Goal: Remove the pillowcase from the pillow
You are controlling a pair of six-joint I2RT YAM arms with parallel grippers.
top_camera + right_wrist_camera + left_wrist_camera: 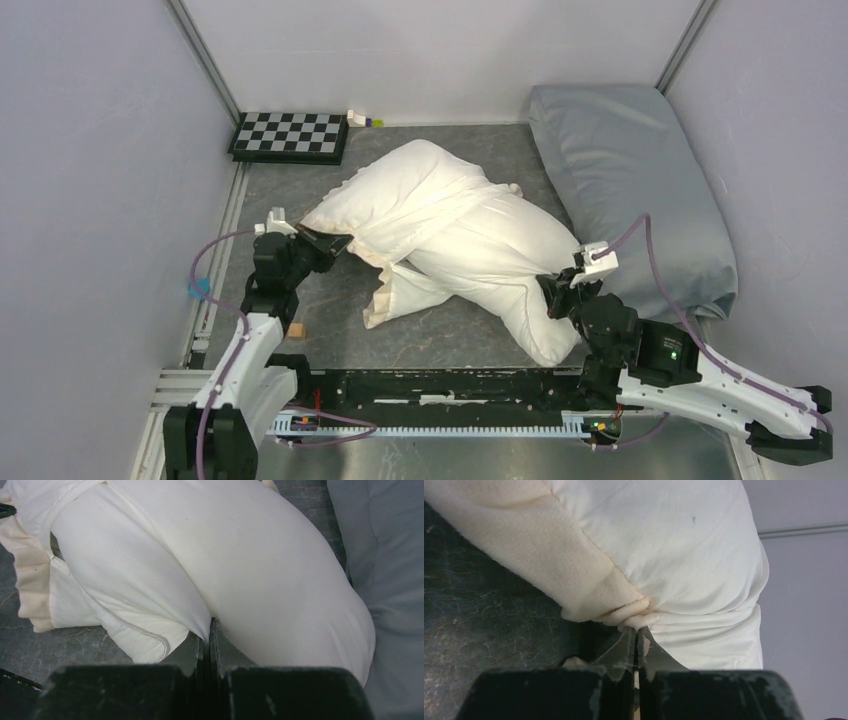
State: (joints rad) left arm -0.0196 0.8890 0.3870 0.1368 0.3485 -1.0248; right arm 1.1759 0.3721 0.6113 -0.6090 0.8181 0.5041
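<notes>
First, top view: the pillow (520, 290) lay just left of the blue-grey pillow (640, 190), its end nearest that one bare. The pillowcase (400, 195) covered the end away from it, frill trailing. The left gripper (335, 245) sat at the cover's far corner, the right gripper (553, 292) at the bare end.

Left wrist view: jaws closed tight on a bunched fold of the pillowcase (574, 570).

Right wrist view: jaws closed, pinching the pillow (280, 570) beside the blue-grey pillow (390, 580).

Judged mid-strip, cover partly off. The next move calls for the left arm to draw away from the blue-grey pillow while the right lets go to re-grip.
</notes>
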